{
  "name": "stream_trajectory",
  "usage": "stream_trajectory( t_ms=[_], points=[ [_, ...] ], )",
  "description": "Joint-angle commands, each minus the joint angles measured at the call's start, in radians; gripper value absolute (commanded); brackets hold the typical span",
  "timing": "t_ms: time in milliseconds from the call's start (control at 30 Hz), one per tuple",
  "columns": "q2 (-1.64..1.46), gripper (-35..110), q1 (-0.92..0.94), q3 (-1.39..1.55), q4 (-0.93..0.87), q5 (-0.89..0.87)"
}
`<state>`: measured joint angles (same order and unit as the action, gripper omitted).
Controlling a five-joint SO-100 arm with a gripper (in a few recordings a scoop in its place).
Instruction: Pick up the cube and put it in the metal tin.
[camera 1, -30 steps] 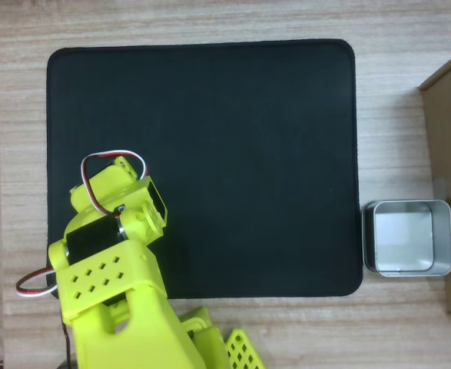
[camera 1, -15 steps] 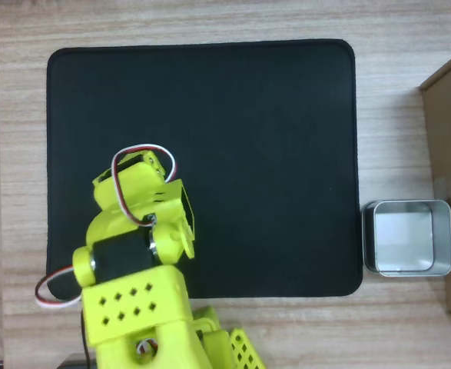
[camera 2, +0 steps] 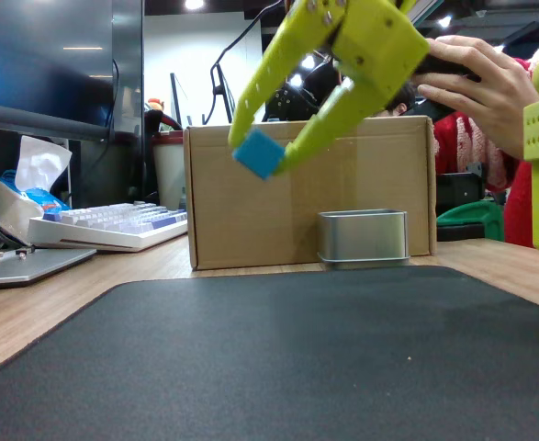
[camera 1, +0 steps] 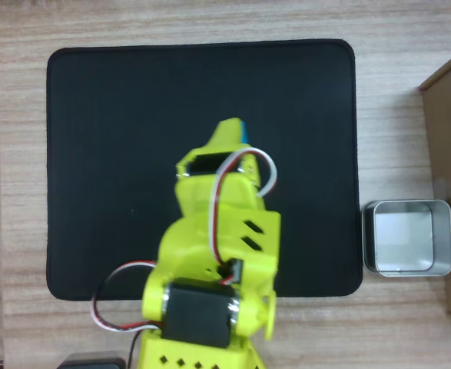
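The sky-blue cube hangs well above the black mat, pinched between the two yellow fingers of my gripper. From overhead, just a sliver of the cube peeks out beside the tip of the gripper, over the mat's middle. The metal tin sits on the wood to the right of the mat, apart from the gripper. In the fixed view the metal tin stands in front of the cardboard box, lower than the cube and to its right.
The black mat covers most of the table. A brown cardboard box stands just beyond the tin. A keyboard and clutter lie at the left in the fixed view; a person's hand shows at upper right.
The arm has swung from the mat's lower left toward the middle and right. The gripper now reaches farther up the mat with the cube showing at its tip.
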<state>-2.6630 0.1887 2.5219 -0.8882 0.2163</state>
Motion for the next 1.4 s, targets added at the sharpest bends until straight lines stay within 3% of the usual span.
stream_trajectory(
  t_ms=[0,167,400,733,833,1067,1267,1367],
  points=[
    [-0.054,0,0.067,0.011,-0.009,0.025],
    [-0.147,0,0.179,-0.040,-0.118,0.020],
    [-0.190,0,0.377,-0.078,-0.118,0.092],
    [-0.002,0,0.715,-0.101,0.051,0.183],
    [0.052,0,0.788,-0.106,0.054,0.279],
    [0.190,0,0.891,-0.043,0.238,0.420],
    [0.218,1,0.851,0.017,0.291,0.499],
    [0.204,9,0.834,0.048,0.310,0.500]
  ],
)
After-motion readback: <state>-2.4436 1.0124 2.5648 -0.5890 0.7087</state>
